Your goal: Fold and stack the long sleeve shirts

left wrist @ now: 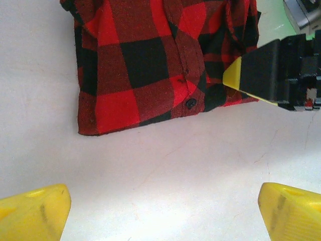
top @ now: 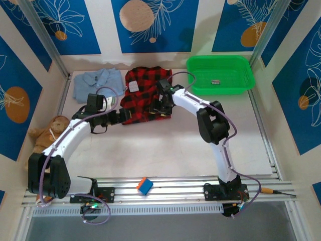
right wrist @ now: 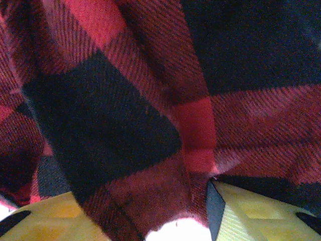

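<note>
At the far left, a teddy bear [top: 50,131] is seen beside the rim of the table [top: 165,145]. The blue shirt [top: 99,83] is laid flat at the far left corner. The flannel [top: 148,95] is folded just beside it, with its near hem lying straight. The left claw [left wrist: 160,216] is held wide above bare table just before that hem, with nothing between its fingers [left wrist: 32,213]. The right claw [top: 161,103] is set at the flannel's near right corner. A fold of cloth is seen between its fingers [right wrist: 251,216], which stand half-wide — whether it is firmly pinched cannot be told. A green bin [top: 219,75] is placed at the far right. The near table is left open — white, and walled by blue-and-cream leaf panels. A white tag [top: 133,86] is borne on the flannel, its print too small to be read.
</note>
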`<state>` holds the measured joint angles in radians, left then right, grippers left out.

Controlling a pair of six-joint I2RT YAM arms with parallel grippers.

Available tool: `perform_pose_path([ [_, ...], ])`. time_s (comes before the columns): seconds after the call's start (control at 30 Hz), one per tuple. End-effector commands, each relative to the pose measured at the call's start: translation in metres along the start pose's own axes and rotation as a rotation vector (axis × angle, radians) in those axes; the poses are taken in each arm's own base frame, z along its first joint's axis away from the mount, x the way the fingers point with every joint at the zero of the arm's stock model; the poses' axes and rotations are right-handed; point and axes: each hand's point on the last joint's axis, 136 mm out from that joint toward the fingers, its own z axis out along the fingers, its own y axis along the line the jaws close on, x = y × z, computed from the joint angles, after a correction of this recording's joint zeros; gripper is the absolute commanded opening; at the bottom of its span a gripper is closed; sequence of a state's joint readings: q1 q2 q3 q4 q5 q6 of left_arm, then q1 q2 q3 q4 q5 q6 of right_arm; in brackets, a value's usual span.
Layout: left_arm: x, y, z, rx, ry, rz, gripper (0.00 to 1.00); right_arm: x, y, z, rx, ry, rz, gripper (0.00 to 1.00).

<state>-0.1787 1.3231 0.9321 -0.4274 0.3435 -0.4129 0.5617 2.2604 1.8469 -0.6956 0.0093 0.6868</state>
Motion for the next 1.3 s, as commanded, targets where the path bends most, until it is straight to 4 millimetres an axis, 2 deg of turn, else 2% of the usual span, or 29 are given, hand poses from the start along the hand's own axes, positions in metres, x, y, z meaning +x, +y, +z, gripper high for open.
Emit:
perform_pose_path([
  [0.0, 0.006, 0.002, -0.006, 0.005, 0.005, 0.006, 0.96, -0.016, 0.009, -0.003, -0.011, -0.035, 0.011, 0.47],
  [0.07, 0.011, 0.004, -0.005, 0.001, 0.012, 0.007, 0.96, -0.021, 0.013, -0.004, -0.019, -0.046, 0.01, 0.4],
  [0.23, 0.021, 0.009, -0.003, -0.009, 0.029, 0.011, 0.96, -0.029, 0.025, -0.015, -0.043, -0.072, 0.01, 0.15],
  [0.43, 0.03, 0.017, 0.004, -0.023, 0.044, -0.002, 0.96, -0.039, 0.044, -0.031, -0.128, -0.091, 0.026, 0.05],
  [0.57, 0.036, 0.02, 0.011, -0.012, 0.051, -0.033, 0.96, -0.051, 0.059, -0.034, -0.195, -0.094, 0.04, 0.04],
  [0.83, 0.055, 0.033, 0.025, -0.024, 0.077, -0.097, 0.96, -0.069, 0.092, -0.014, -0.352, -0.045, 0.047, 0.12],
  [0.9, 0.059, 0.034, 0.027, -0.021, 0.083, -0.11, 0.96, -0.075, 0.096, -0.008, -0.385, -0.033, 0.058, 0.21],
  [1.0, 0.067, 0.035, 0.029, -0.015, 0.094, -0.124, 0.96, -0.079, 0.098, -0.003, -0.423, -0.014, 0.069, 0.42],
  [1.1, 0.075, 0.038, 0.027, -0.018, 0.097, -0.135, 0.96, -0.083, 0.102, -0.012, -0.449, -0.024, 0.049, 0.55],
  [1.27, 0.086, 0.042, 0.026, -0.018, 0.096, -0.169, 0.97, -0.088, 0.109, -0.051, -0.46, -0.09, -0.015, 0.65],
])
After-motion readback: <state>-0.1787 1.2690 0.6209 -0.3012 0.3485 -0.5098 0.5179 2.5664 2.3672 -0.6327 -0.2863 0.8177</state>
